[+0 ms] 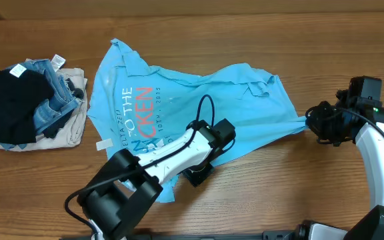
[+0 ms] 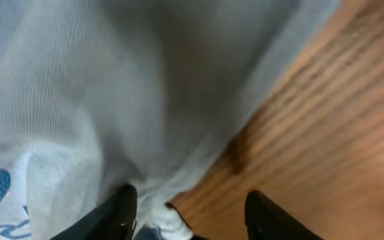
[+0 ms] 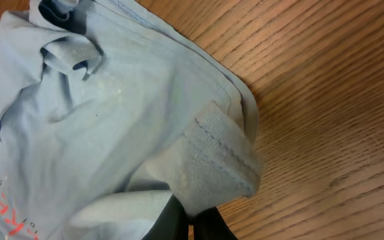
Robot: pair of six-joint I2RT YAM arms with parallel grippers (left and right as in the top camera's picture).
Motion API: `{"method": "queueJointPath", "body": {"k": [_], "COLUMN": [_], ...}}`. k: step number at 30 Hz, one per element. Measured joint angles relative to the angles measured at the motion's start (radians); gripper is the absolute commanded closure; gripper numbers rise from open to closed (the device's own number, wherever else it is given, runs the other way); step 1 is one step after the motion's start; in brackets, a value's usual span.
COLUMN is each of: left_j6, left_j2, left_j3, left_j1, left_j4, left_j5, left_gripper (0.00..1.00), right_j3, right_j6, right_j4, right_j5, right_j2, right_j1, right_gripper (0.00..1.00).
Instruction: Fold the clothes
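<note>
Overhead, the light-blue T-shirt (image 1: 179, 93) lay crumpled but mostly spread across the middle of the wooden surface (image 1: 245, 33), printed side up, with a pile of other clothes (image 1: 45, 107) right beside it at the left edge. The right gripper (image 1: 310, 121) was pressed together on a hemmed corner, and the cloth ran to a taut point there, probably to anchor that side and pull out slack so the shirt would lie flat for a fold. The right arm curved in from the lower right, its wrist low and turned toward the shirt. The left arm reached diagonally across the shirt's near edge, wrist tipped downward. The left gripper (image 2: 189, 213) was spread just above the surface, a bunched bit of the edge beside one finger, seemingly lined up to grasp it.
</note>
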Motion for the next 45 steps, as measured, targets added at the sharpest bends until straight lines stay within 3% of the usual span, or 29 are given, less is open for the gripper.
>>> {"method": "queueJointPath", "body": {"k": [5, 8, 9, 11, 17, 22, 27, 34, 40, 45], "left_j6": [0.035, 0.051, 0.057, 0.068, 0.07, 0.024, -0.082, -0.16, -0.167, -0.154], "left_j2": [0.02, 0.031, 0.036, 0.036, 0.036, 0.035, -0.076, -0.365, -0.462, -0.496], "left_j3": [0.0, 0.0, 0.0, 0.0, 0.002, 0.054, 0.227, 0.478, 0.643, 0.822], "left_j1": [0.0, 0.0, 0.0, 0.0, 0.011, 0.029, 0.067, 0.144, 0.146, 0.146], "left_j4": [0.022, 0.025, 0.03, 0.045, 0.052, -0.166, -0.418, -0.599, -0.645, -0.65], "left_j5": [-0.018, -0.021, -0.021, -0.021, -0.021, -0.063, -0.119, -0.163, -0.204, -0.208], "left_gripper": [0.49, 0.73, 0.91, 0.95, 0.96, 0.96, 0.96, 0.96, 0.96, 0.96], "right_j3": [0.0, 0.0, 0.0, 0.0, 0.0, 0.001, 0.125, 0.29, 0.315, 0.442], "right_j6": [0.0, 0.0, 0.0, -0.001, 0.0, -0.004, -0.019, -0.027, -0.106, -0.116], "right_j4": [0.0, 0.0, 0.0, 0.0, 0.0, -0.002, -0.085, -0.209, -0.243, -0.296], "right_j5": [0.0, 0.0, 0.0, 0.0, 0.0, 0.0, 0.035, 0.024, -0.109, -0.083], "right_j2": [0.0, 0.0, 0.0, 0.0, 0.0, 0.0, -0.005, -0.059, -0.064, -0.15], "right_j1": [0.0, 0.0, 0.0, 0.0, 0.0, 0.0, 0.0, 0.003, 0.006, 0.005], "right_gripper": [0.95, 0.95, 0.95, 0.95, 0.95, 0.96, 0.96, 0.96, 0.96, 0.96]}}
